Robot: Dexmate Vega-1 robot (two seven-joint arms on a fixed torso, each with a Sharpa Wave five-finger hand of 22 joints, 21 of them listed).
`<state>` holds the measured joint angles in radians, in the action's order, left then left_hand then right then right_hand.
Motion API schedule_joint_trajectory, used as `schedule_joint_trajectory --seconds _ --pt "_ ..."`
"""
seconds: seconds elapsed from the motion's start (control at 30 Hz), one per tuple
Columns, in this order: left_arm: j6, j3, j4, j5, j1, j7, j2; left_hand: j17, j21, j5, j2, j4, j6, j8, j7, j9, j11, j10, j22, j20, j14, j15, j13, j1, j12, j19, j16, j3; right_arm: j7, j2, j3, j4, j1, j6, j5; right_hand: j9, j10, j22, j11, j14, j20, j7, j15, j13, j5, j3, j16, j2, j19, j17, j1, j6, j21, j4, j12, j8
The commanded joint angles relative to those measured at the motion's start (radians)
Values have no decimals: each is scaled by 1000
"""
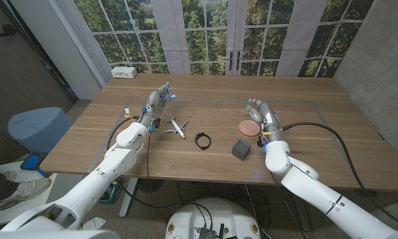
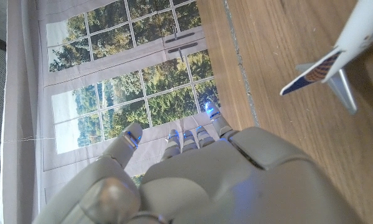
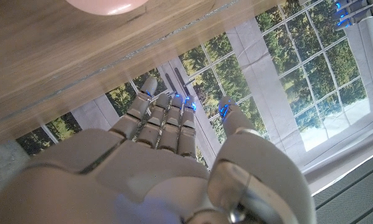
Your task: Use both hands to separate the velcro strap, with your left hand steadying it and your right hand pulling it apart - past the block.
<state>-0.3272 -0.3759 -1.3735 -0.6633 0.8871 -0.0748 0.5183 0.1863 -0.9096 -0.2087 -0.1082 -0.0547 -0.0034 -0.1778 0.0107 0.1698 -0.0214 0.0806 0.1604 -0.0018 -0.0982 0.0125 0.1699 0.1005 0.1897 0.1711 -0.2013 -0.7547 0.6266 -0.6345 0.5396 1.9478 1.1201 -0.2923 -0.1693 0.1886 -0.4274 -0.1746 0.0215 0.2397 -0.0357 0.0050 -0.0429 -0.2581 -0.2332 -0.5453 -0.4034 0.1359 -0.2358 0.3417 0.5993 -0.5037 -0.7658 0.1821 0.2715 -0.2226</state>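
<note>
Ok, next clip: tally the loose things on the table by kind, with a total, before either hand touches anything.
Velcro strap, black loop: 1
Block, dark grey: 1
Toy airplane, white: 1
Pink disc: 1
White box at the far edge: 1
Total: 5
The left hand and right hand hold nothing.

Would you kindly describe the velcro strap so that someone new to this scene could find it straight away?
Start at the wooden table and look at its middle, between the two robot hands. The velcro strap is the small black loop lying there, between the toy airplane and the dark grey block. It alone is a thin open ring; the pink disc is solid.
</note>
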Motion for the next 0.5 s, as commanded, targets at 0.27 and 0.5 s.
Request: schedule_joint_trajectory --seconds 0.27,0.5 --pt "-5 5 -44 0 35 12 13 -1 7 -4 -69 5 6 -3 5 2 3 0 3 9 4 -2 5 10 2 6 -3 -2 -15 0 71 47 4 -103 -135 6 -32 -4 11 10 7 -12 -62 -13 -8 5 -14 -6 -18 11 40 -32 3 6 18 -16" --pt "-17 9 -50 -3 46 7 16 -1 11 -4 -69 6 6 -3 6 2 2 1 4 9 4 -1 5 10 1 4 -3 -2 -12 -1 97 61 7 -132 -188 7 -43 -4 15 19 8 -14 -66 -19 -9 8 -21 -16 -25 13 62 -44 3 9 24 -18"
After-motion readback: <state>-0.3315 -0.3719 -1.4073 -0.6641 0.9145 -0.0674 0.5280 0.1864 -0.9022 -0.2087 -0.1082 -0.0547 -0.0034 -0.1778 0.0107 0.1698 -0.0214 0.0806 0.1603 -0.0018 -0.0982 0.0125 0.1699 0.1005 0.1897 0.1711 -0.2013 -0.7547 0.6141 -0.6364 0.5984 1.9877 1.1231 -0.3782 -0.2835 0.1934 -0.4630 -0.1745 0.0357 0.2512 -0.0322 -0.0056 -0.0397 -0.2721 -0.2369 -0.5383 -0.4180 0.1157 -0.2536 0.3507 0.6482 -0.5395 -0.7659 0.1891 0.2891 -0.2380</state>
